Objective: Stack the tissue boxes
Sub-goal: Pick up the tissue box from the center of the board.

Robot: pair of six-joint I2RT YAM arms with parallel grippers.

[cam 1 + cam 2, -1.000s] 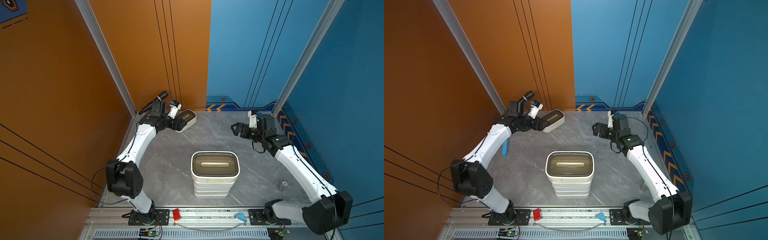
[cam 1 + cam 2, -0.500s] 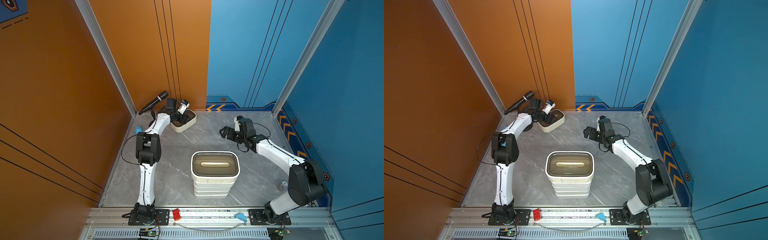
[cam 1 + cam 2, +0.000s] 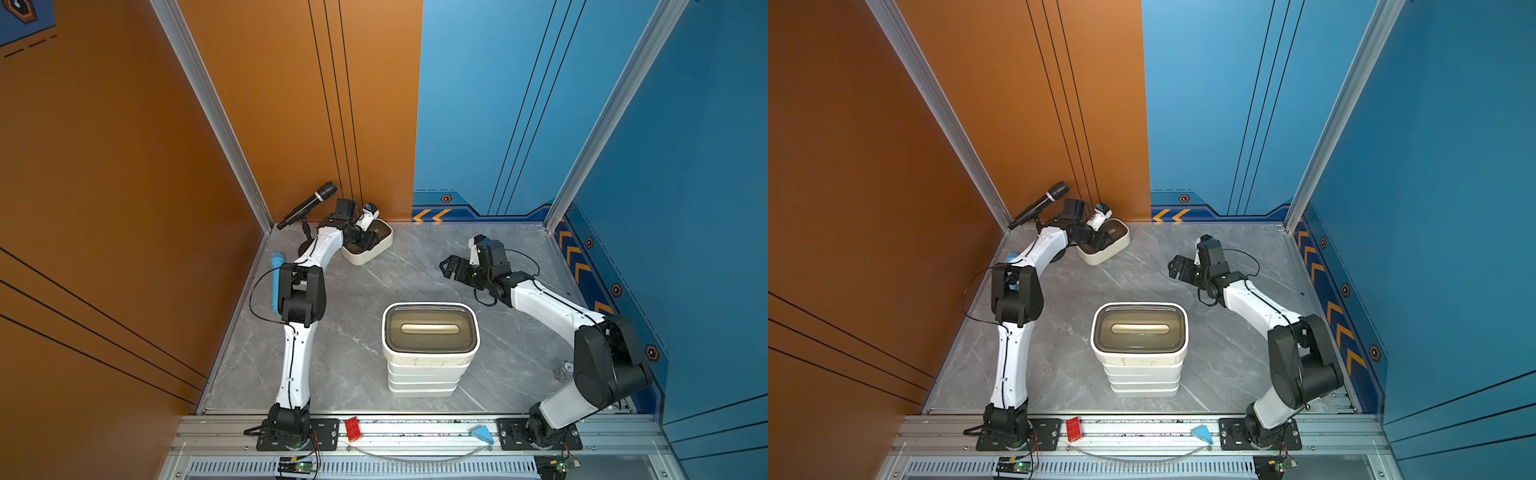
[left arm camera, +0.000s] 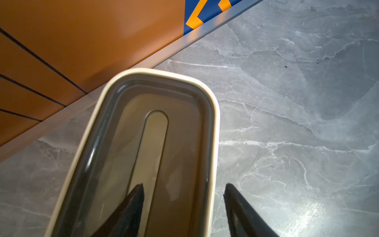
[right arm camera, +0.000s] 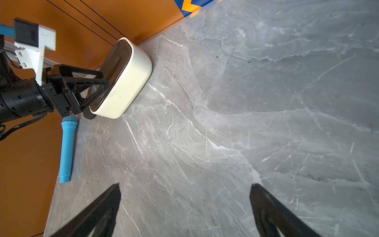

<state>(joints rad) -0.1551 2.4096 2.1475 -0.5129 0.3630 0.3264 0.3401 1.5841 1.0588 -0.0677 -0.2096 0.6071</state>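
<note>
Where the table [image 3: 345, 353] lies nearest me, low centre in both top views, stands the stack of tissue boxes [image 3: 428, 374]. Up and right of it, my right gripper [image 3: 452, 266] hangs spread above the table. Upper left, against the orange wall [image 3: 291, 124], my left gripper [image 4: 184, 184] straddles the rim of the lone tissue box [image 4: 155, 96]; clamped or not, I cannot tell.

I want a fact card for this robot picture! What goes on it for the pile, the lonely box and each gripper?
Pile: stack of tissue boxes at the front centre of the table, dark brown lid on top
Lonely box: loose box at the back by the orange wall
Left gripper: astride the loose box's long side, one jaw over its lid, the other outside
Right gripper: open, empty, over bare table
Extras: blue microphone and black microphone near the orange wall
</note>
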